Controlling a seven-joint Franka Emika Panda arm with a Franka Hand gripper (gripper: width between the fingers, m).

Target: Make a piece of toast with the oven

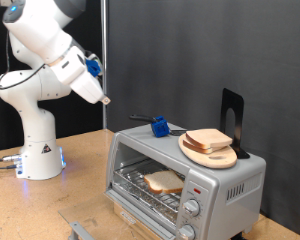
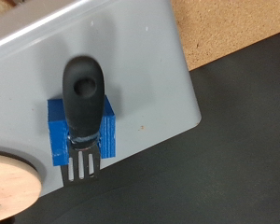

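Pincer [image 1: 106,99] hangs above and toward the exterior view's left of the oven [image 1: 180,180]; its opening cannot be told. Toast [image 1: 164,181] lies inside on the rack — below the pincer. Fork [image 2: 83,112] in its blue holder [image 2: 81,133] lies directly beneath — handle pointing to the exterior view's left.

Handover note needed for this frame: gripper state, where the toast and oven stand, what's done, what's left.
Gripper: raised above the silver toaster oven; whether its jaws are open cannot be told, nothing visibly held.
Pale bread slice: on the wire rack inside the oven, door open.
On the oven top: black-handled fork in a blue holder, round wooden board with piled slices.
Done: bread loaded. Left: door not closed.
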